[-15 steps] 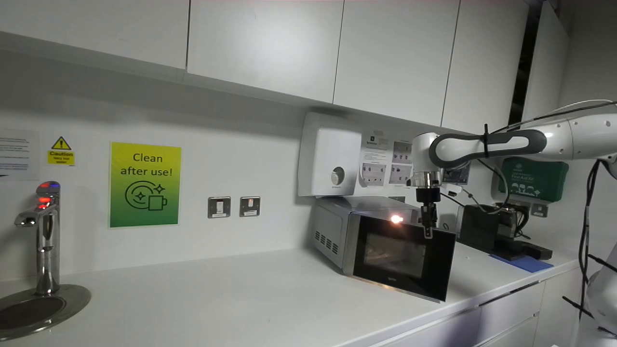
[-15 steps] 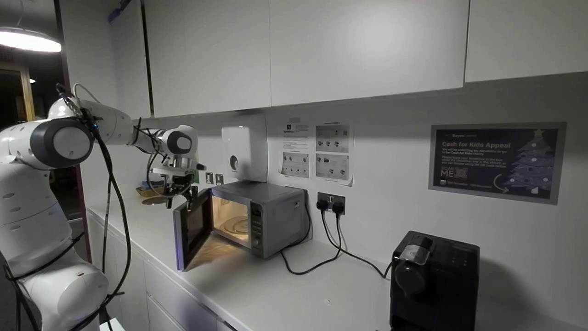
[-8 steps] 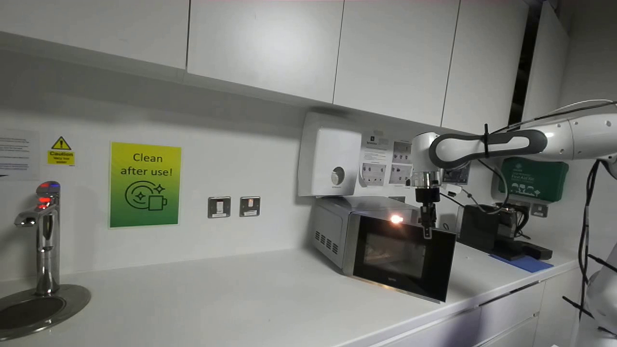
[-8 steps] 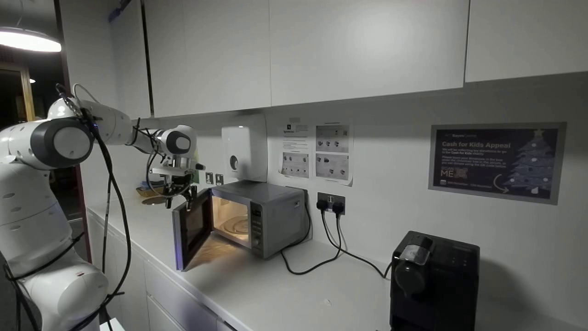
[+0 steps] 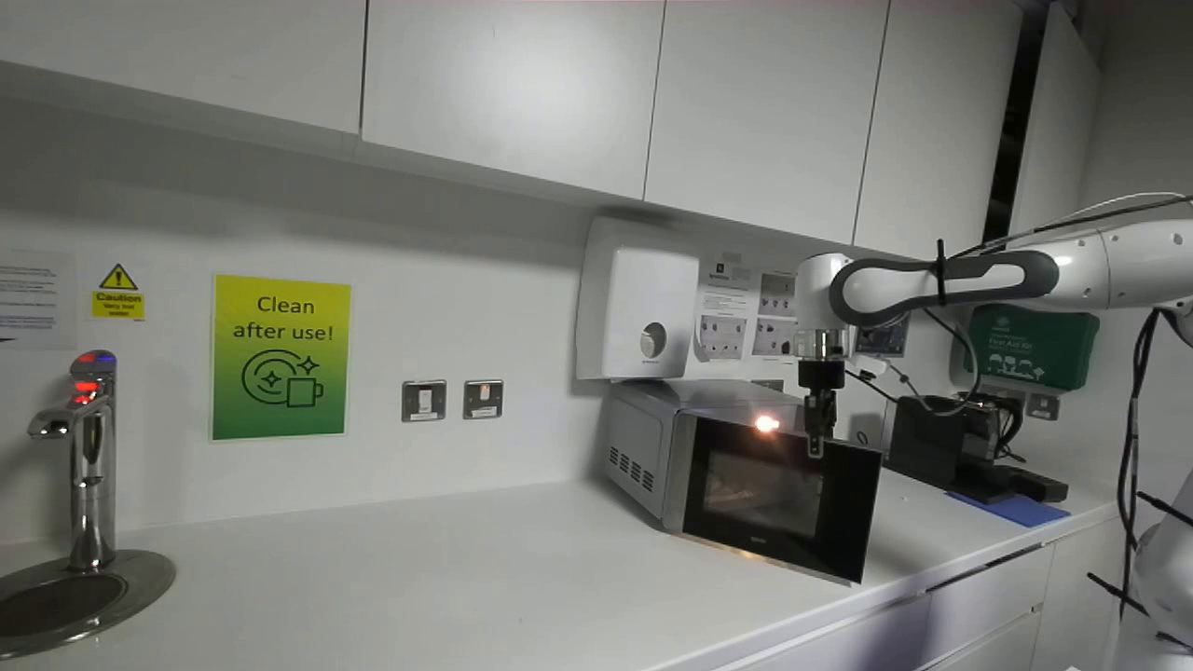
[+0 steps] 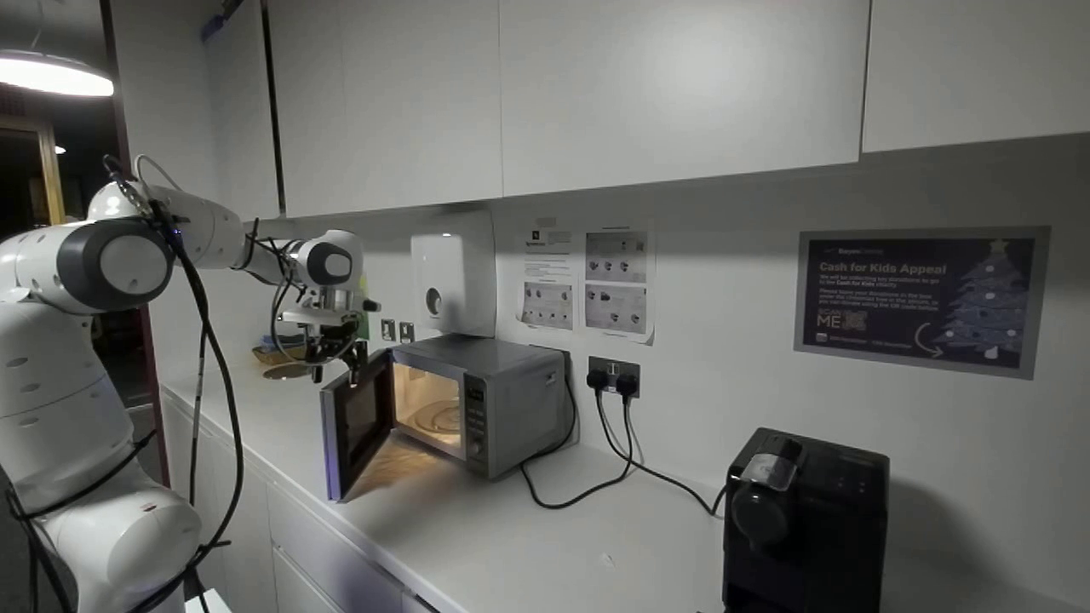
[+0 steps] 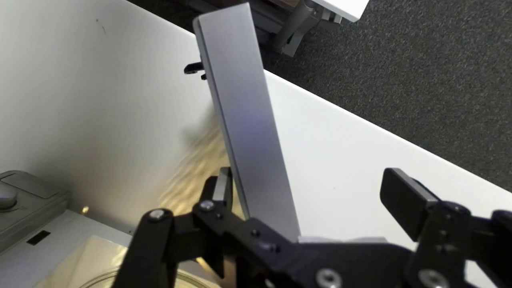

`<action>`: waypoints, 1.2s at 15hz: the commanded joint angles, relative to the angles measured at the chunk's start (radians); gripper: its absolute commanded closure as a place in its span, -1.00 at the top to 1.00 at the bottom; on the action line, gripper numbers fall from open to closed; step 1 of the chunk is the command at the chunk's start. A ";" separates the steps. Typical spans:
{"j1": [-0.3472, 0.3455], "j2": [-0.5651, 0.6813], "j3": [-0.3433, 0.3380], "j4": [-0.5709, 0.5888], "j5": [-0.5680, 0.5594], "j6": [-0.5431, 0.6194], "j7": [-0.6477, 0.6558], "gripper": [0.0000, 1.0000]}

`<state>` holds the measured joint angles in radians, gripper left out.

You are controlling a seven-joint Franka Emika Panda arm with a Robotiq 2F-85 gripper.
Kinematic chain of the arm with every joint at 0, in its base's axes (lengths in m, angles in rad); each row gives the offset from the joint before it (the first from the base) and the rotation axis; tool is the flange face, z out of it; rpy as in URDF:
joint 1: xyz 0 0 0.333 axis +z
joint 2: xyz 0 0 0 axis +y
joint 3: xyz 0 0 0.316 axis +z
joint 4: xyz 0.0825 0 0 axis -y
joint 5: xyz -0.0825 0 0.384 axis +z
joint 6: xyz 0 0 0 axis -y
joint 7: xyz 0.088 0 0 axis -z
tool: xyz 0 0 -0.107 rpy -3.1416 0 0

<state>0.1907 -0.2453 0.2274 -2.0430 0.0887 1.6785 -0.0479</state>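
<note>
A grey microwave (image 5: 736, 394) stands on the white worktop with its door open; it also shows in an exterior view (image 6: 528, 409). Its inside is lit and holds a glass turntable (image 6: 438, 417). The door (image 6: 362, 430) swings out toward the worktop's front edge. My gripper (image 5: 816, 451) points down at the door's top edge; it also shows in an exterior view (image 6: 336, 375). In the wrist view my gripper (image 7: 310, 186) is open and holds nothing. The door's edge (image 7: 252, 120) lies between its fingers, close to the finger on the oven-cavity side. Contact cannot be told.
A white dispenser (image 5: 638, 308) hangs above the microwave, under wall cabinets (image 5: 764, 112). A black coffee machine (image 6: 809, 511) and power cables (image 6: 588, 489) are on the worktop beside it. A tap (image 5: 91, 475) and sink (image 5: 140, 573) lie at the far end. The worktop edge (image 7: 360, 116) borders dark carpet.
My gripper has shifted a little toward the microwave body. The door and microwave look unmoved.
</note>
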 commanded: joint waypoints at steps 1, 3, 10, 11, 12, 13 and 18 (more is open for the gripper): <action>0.009 -0.005 0.007 -0.001 -0.026 0.046 0.041 1.00; 0.011 -0.007 0.009 -0.003 -0.028 0.059 0.049 1.00; 0.012 -0.005 0.020 -0.003 -0.032 0.082 0.083 1.00; 0.012 -0.004 0.021 -0.002 -0.032 0.082 0.089 1.00; 0.012 -0.003 0.023 -0.002 -0.033 0.082 0.094 1.00; 0.011 -0.003 0.024 -0.001 -0.033 0.082 0.100 1.00; 0.011 0.002 0.028 0.003 -0.034 0.080 0.130 1.00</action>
<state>0.1949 -0.2453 0.2501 -2.0434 0.0779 1.7364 0.0422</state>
